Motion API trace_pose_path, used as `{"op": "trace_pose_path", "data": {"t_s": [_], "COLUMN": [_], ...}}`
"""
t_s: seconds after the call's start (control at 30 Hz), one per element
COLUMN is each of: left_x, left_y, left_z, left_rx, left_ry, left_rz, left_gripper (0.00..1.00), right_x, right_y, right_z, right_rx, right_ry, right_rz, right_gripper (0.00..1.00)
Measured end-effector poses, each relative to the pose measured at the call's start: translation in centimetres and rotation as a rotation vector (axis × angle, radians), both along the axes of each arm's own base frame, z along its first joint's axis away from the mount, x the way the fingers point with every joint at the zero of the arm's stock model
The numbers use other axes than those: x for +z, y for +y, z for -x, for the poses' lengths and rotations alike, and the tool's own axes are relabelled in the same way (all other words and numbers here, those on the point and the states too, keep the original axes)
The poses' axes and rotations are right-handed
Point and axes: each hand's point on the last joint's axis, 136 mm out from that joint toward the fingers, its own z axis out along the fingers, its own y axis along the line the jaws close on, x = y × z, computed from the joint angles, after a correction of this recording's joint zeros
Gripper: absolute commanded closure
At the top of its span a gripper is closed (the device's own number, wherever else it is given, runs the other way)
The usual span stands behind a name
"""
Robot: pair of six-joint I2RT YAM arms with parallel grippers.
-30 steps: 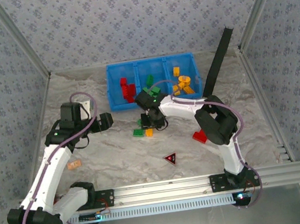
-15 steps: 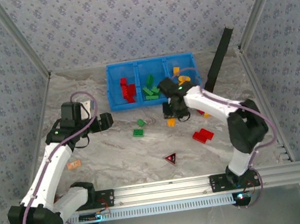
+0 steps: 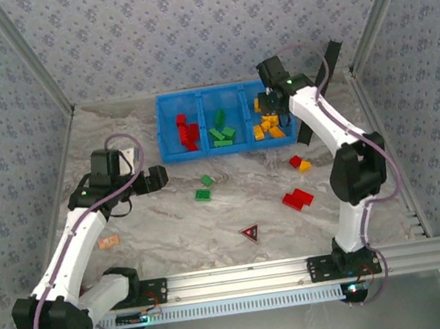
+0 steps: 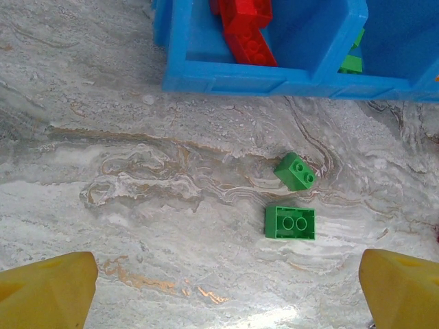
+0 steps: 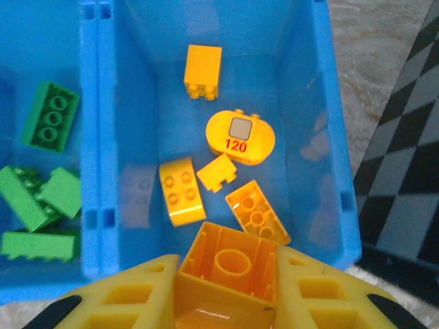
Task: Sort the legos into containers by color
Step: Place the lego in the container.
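The blue tray [image 3: 218,91] stands at the back, with red legos [image 3: 186,131] in its left compartment, green ones [image 3: 221,132] in the middle and yellow ones [image 3: 268,130] on the right. My right gripper [image 3: 270,106] hovers over the right compartment [image 5: 305,103], starting to let go of a yellow-orange brick [image 5: 230,267] held hollow side up. Several yellow pieces [image 5: 181,190] lie below it. My left gripper [image 3: 157,178] is open and empty above the table [image 4: 225,291]. Two green bricks [image 4: 290,222] [image 4: 295,171] lie ahead of it, short of the tray's front wall [image 4: 233,82].
On the table lie two red bricks side by side, a small red and an orange brick [image 3: 300,164], a dark red triangle [image 3: 251,232] and a small orange piece [image 3: 108,242] at the left. A black checkered strip [image 3: 319,86] leans beside the tray's right end.
My right arm has carried the yellow-orange brick from the middle of the table up and right to over the tray's right compartment. The left arm has stayed put.
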Motion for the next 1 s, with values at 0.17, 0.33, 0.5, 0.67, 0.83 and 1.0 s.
{"op": "trace_pose_path", "data": {"t_s": [0.17, 0.33, 0.5, 0.67, 0.83, 1.0], "left_x": [-0.4, -0.8, -0.9, -1.5, -1.4, -1.0], "left_y": [0.0, 0.2, 0.3, 0.6, 1.0, 1.1], "left_z": [-0.1, -0.1, -0.1, 0.1, 0.1, 0.0], "left_rx": [0.001, 0.009, 0.01, 0.021, 0.037, 0.042], "left_ry": [0.013, 0.027, 0.034, 0.06, 0.062, 0.055], "left_rz": [-0.003, -0.015, -0.019, -0.038, -0.059, -0.062], "left_gripper": [0.01, 0.01, 0.01, 0.01, 0.01, 0.01], "right_x": [-3.2, -6.5, -9.0, -9.9, -9.2, -6.1], "right_y": [-0.6, -1.3, -1.3, -0.9, -0.5, -0.8], "right_z": [-2.7, -3.5, -3.5, -3.4, -3.1, -1.0], "right_rx": [0.017, 0.023, 0.036, 0.064, 0.082, 0.092], "right_ry": [0.042, 0.105, 0.157, 0.179, 0.174, 0.144], "right_rz": [0.047, 0.074, 0.075, 0.067, 0.047, 0.023], "right_gripper": [0.67, 0.65, 0.59, 0.49, 0.44, 0.4]}}
